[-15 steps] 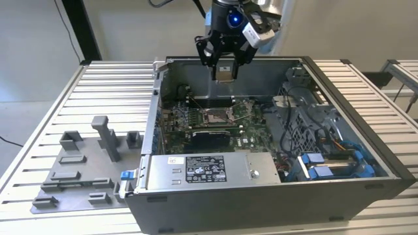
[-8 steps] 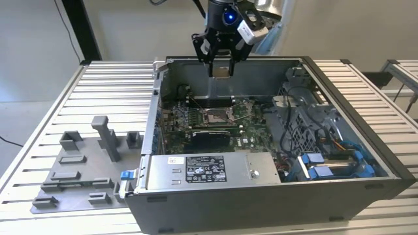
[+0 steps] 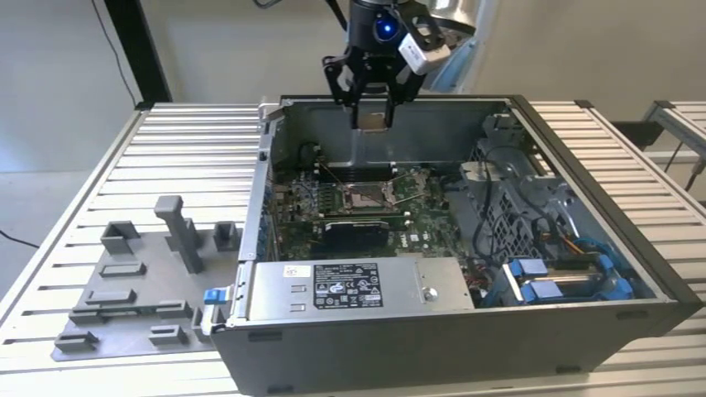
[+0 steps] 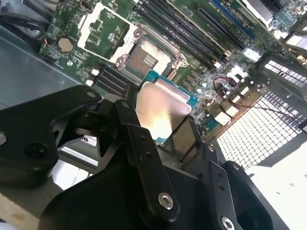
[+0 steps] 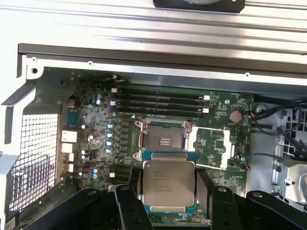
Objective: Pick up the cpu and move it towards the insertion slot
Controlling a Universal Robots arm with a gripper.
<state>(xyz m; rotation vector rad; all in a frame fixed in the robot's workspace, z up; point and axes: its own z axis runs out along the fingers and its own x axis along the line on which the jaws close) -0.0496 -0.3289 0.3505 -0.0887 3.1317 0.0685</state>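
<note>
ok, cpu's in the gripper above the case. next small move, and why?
Probably a slow descent toward the insertion slot, correcting sideways on the way. The gripper is shut on the cpu and hangs high above the open case; in the first wrist view the slot sits just beyond the chip's edge, not under it.

Black gripper (image 3: 372,106) with silver screws, blue light on the wrist.
</note>
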